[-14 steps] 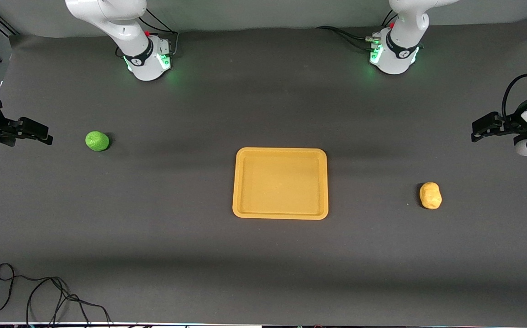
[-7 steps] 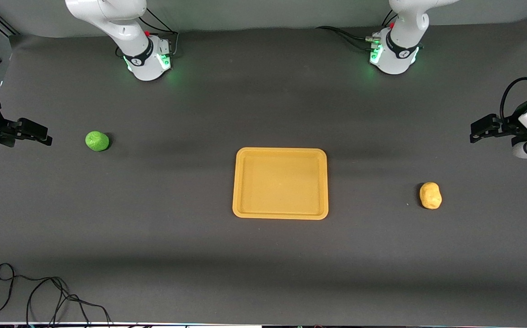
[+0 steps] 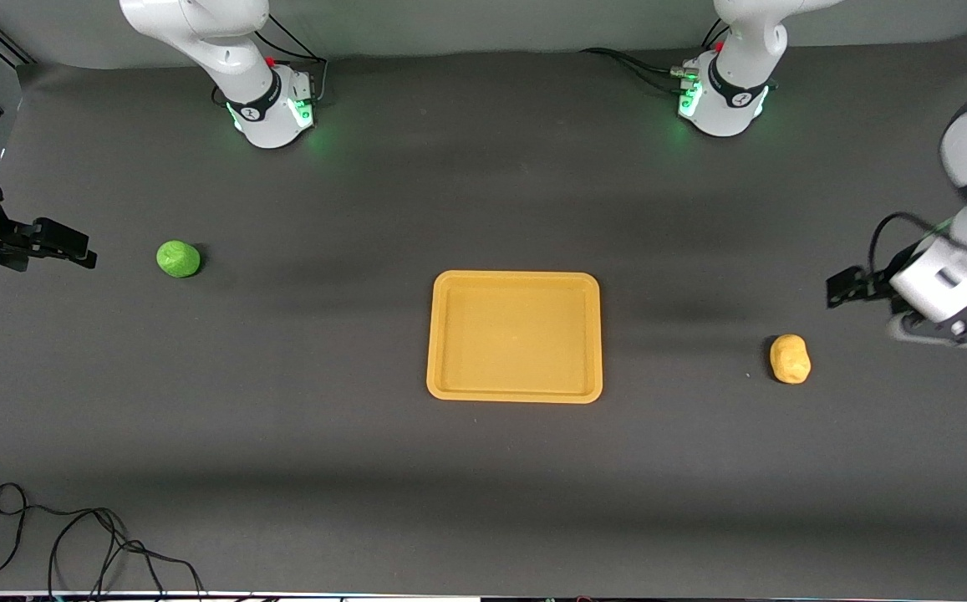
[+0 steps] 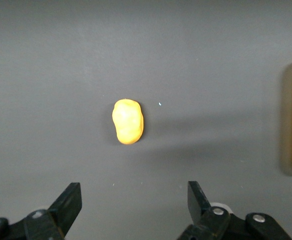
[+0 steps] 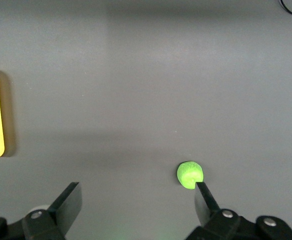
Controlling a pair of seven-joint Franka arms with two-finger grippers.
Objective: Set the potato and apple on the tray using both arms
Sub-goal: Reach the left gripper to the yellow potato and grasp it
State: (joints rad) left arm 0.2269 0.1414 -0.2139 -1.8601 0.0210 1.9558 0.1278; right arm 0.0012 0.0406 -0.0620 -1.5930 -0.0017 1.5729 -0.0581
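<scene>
Left wrist view: lumpy, matte yellow-tan potato point(image 4: 128, 121), apparently unblemished.

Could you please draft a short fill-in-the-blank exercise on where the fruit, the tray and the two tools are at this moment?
1. The tray holds ____ of the two items.
2. The green apple lies toward the ____ arm's end of the table.
3. The left tool, its fingers ____, hangs over the table beside the potato.
4. The right tool is open and holds ____.

Missing words: neither; right; open; nothing
</scene>
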